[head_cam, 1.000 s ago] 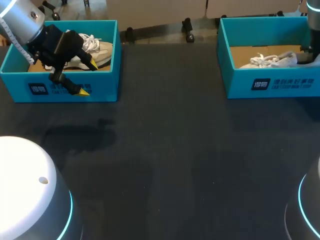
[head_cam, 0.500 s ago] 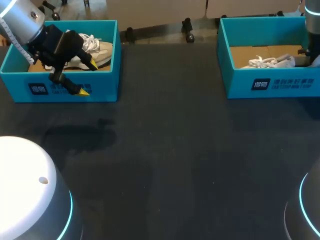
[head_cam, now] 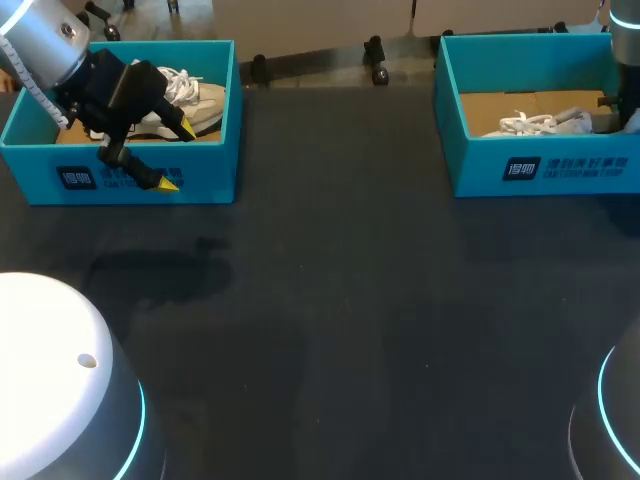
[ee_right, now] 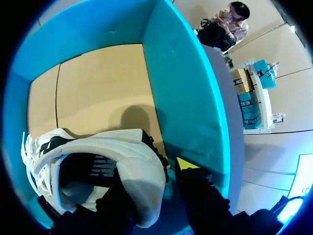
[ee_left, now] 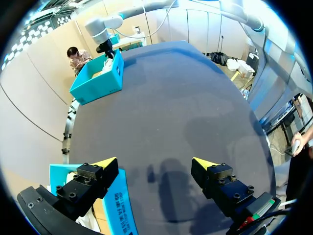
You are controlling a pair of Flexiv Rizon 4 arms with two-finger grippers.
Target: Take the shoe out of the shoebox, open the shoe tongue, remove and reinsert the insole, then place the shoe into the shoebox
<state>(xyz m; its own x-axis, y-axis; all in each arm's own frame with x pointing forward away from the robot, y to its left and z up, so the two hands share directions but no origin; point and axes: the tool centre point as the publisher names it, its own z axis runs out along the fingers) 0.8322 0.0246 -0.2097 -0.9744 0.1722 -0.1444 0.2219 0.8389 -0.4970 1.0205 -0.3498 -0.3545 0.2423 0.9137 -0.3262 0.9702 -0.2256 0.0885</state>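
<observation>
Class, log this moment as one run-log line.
left tool: open above left shoebox front wall | right tool: at shoe heel in right shoebox | shoe not yet out

- A robotics lab: two robot arms share one broad, dark table (head_cam: 330, 330).
- The left arm (head_cam: 40, 40) comes in over the far left corner and the right arm (head_cam: 625, 50) over the far right edge.
- Rounded white arm bases (head_cam: 60, 380) with glowing cyan rings stand at the near corners.
- The props look like a handling trial: a left shoebox (head_cam: 215, 150) and a right shoebox (head_cam: 480, 165), both teal, each hold a white shoe.
- The left gripper (head_cam: 176, 155) hangs with its yellow tips spread apart, while the right gripper (ee_right: 156, 183) opens at the heel of the right shoe (ee_right: 122, 152).
</observation>
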